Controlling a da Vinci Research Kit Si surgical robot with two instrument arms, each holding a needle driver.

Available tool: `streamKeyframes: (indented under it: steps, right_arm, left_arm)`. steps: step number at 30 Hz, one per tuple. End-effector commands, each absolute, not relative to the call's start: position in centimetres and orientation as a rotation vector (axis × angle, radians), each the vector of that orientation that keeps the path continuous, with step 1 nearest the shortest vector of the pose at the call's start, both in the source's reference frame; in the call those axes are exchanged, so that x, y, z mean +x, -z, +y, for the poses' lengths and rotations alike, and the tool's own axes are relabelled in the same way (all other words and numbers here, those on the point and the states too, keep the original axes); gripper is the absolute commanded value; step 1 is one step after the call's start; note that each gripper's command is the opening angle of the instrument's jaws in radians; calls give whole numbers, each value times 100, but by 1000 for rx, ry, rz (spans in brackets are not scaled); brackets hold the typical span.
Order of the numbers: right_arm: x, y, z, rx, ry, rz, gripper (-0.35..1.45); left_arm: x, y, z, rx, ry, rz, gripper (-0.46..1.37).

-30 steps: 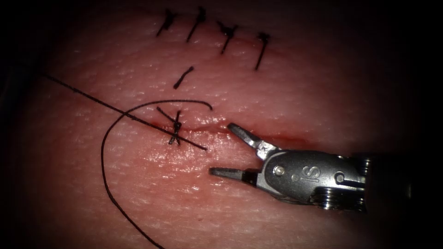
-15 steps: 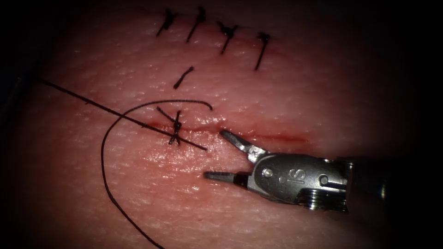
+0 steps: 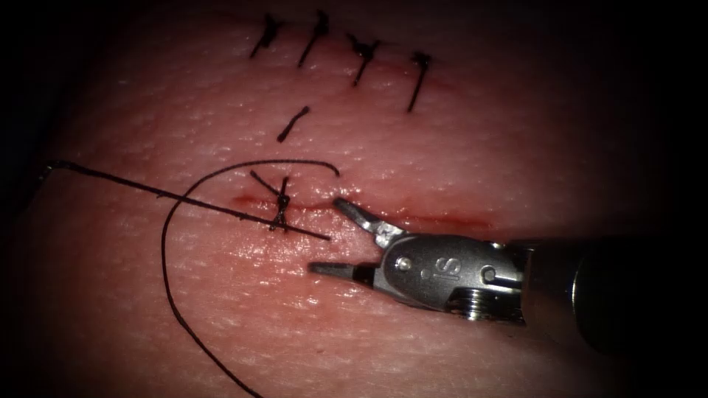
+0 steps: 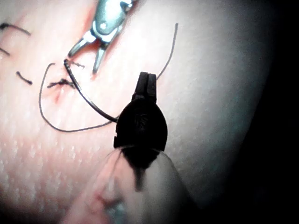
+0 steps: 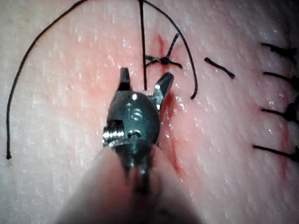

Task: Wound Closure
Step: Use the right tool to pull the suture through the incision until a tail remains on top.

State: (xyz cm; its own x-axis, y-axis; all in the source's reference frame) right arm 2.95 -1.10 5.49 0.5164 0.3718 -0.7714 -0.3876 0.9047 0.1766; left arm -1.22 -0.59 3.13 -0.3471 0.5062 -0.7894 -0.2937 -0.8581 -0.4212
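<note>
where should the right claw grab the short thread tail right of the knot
Probably grip the short tail near its free end, clear of the knot, coming from the right with the open, empty right claw. It lies straight on the tissue, pointing between the jaws.

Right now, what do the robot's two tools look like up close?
The right tool is shiny silver metal: two slim tapered fingers on a rounded head stamped "IS", with a ribbed pulley and dark shaft. The left tool looks black, a bulbous head narrowing to a slim tip.
</note>
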Motion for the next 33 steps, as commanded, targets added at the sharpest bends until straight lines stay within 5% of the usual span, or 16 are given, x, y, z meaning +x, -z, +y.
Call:
streamKeyframes:
  steps: [1, 6, 15, 33]
  right_arm:
    - [297, -550, -110, -20, -455, 922, 68]
    - [300, -554, -111, -22, -452, 918, 54]
    - [296, -556, -113, -13, -445, 901, -35]
    - [289, -549, -113, 28, -485, 880, -35]
  left_arm:
    - [-123, -312, -60, -1410, -2226, -283, -35]
    - [-126, -309, -62, -1415, -2231, -286, -35]
    - [-127, -304, -63, -1416, -2234, -285, -35]
    - [-131, -303, -65, -1428, -2239, -279, -35]
